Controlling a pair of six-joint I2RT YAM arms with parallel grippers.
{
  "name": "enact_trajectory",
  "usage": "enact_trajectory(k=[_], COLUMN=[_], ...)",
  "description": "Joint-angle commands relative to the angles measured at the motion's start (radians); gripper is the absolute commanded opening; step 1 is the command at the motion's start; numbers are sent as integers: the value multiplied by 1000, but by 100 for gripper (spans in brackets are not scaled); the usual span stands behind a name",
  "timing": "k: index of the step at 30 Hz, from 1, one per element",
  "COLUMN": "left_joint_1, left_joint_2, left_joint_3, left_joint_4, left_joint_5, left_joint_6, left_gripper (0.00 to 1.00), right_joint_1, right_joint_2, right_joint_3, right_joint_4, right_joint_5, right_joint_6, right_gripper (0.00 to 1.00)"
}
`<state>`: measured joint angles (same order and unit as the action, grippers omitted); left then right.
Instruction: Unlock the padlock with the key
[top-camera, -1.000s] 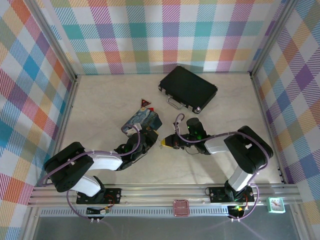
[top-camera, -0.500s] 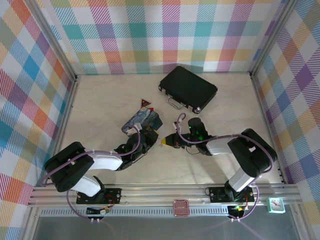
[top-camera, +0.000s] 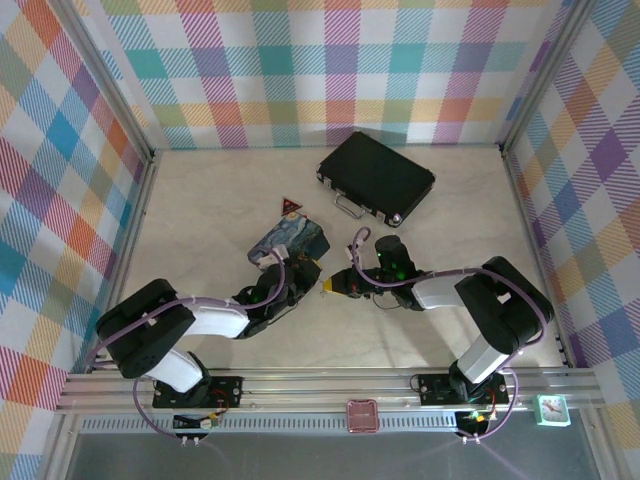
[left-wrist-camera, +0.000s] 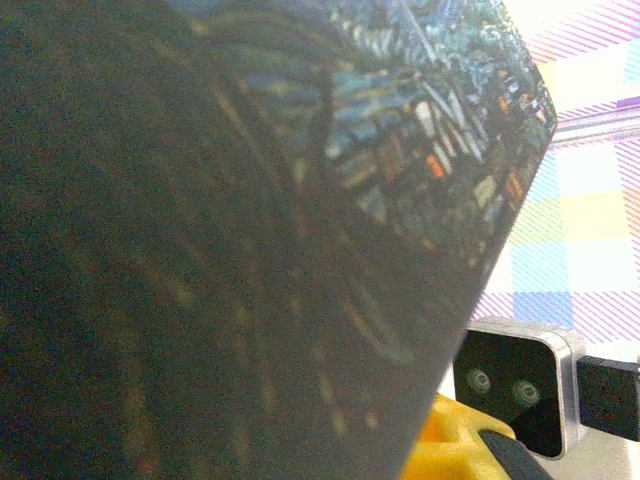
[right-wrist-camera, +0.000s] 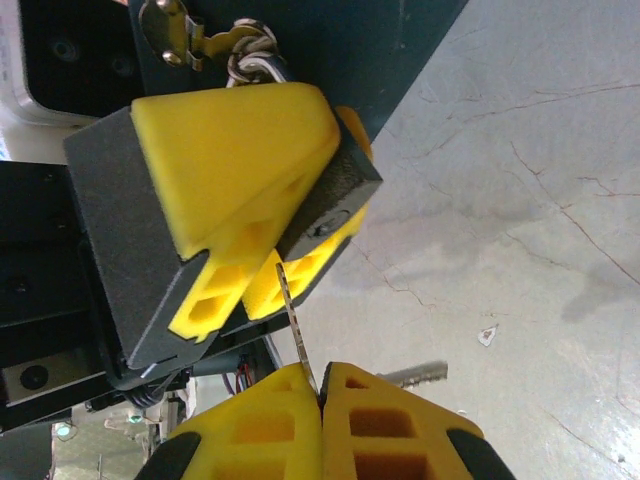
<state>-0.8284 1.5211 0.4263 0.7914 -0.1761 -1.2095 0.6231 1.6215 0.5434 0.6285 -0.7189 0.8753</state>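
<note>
From above, the left gripper (top-camera: 299, 273) sits against the painted blue tin (top-camera: 288, 238), with the right gripper (top-camera: 329, 287) just beside it, fingertips facing. A black briefcase (top-camera: 375, 178) lies farther back.

The left wrist camera sees the tin's dark painted side up close.

At the right wrist, the right gripper's yellow fingers (right-wrist-camera: 380, 420) are pressed together on the key (right-wrist-camera: 293, 325), whose tip nears the padlock (right-wrist-camera: 340, 185). The left gripper clamps the padlock's body.

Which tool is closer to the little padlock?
Left. The left tool is clamped around the padlock; the right tool sits just short of it, pinching the key aimed at it.
</note>
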Motion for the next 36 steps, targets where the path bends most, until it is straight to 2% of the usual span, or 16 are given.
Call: enact_trajectory(k=[1,6,9,14,17,22,36], left_joint_1=[9,9,8,11,10,9,10], left_joint_2=[31,63,40,-36,-84,-111,-50], left_joint_3=[9,-18,-24,-18,15,64,42], left_joint_4=[129,210,189,77,-44,-159,-34], left_joint_5=[25,27,11,-16,-17,-15,-22], left_joint_6=[-36,-67,-62,-29,9,65,38], left_gripper=[0,0,0,0,0,0,0], right_joint_1=[7,7,1,-24,-33,-34,-10], right_joint_2=[16,17,12,-34,-66,-118,-107], right_joint_3=[19,13,-8,-34,-20,-13,-40], right_joint_4=[46,32,9,-71,-123,-135,-87], right_joint_5=[-17,11,32,62,71,70,39], right_joint_6=[-3,-4,-9,-43,-75,-76,-42], right_gripper=[0,0,0,0,0,0,0])
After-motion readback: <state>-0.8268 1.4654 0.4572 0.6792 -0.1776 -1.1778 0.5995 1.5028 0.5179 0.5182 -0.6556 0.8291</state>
